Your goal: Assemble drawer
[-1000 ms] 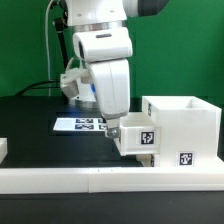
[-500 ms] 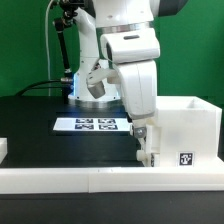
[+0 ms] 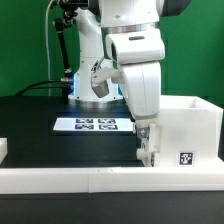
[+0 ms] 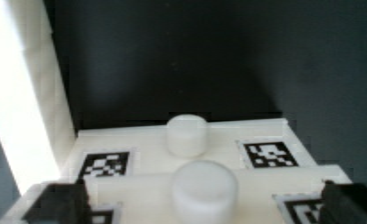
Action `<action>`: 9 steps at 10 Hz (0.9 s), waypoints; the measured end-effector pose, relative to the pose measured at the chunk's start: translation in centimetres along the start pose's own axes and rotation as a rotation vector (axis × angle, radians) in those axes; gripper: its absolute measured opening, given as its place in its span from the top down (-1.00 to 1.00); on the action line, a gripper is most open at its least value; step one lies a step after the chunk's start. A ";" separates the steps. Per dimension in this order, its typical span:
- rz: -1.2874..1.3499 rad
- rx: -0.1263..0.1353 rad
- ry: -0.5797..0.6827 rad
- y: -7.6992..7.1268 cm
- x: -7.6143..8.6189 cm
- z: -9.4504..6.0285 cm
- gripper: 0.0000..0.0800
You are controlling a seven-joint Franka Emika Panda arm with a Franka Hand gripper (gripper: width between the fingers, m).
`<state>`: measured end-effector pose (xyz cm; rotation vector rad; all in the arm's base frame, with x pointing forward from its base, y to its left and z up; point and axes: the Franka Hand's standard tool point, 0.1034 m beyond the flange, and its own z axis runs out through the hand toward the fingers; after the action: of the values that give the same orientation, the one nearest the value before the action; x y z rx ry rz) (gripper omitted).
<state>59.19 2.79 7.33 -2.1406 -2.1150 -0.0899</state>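
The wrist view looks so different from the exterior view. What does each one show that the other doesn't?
Only the wrist view shows from above the two rounded white knobs on the drawer part's tagged face.

Only the exterior view shows the robot arm, the marker board and the white drawer box.

Both show the black table and the gripper down at the drawer part.

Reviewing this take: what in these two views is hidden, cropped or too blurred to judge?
- Exterior view: the gripper fingertips are hidden by the arm's white body and the white open-topped drawer box; grasp unclear.
- Exterior view: the flat white marker board is partly covered by the arm.
- Wrist view: the white tagged drawer part is blurred; black fingers are cropped by the edge.
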 end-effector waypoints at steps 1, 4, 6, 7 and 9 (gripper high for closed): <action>-0.016 0.009 -0.005 0.0 -0.1 -0.1 -0.62; -0.013 0.009 -0.005 0.0 -0.2 -0.1 -0.62; -0.034 0.009 -0.004 0.0 -0.5 -0.1 -0.62; -0.082 -0.007 -0.003 0.3 -0.6 -0.2 -0.62; -0.097 -0.028 0.001 0.6 0.2 -0.3 -0.62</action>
<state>59.85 2.96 7.60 -2.0520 -2.2293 -0.1300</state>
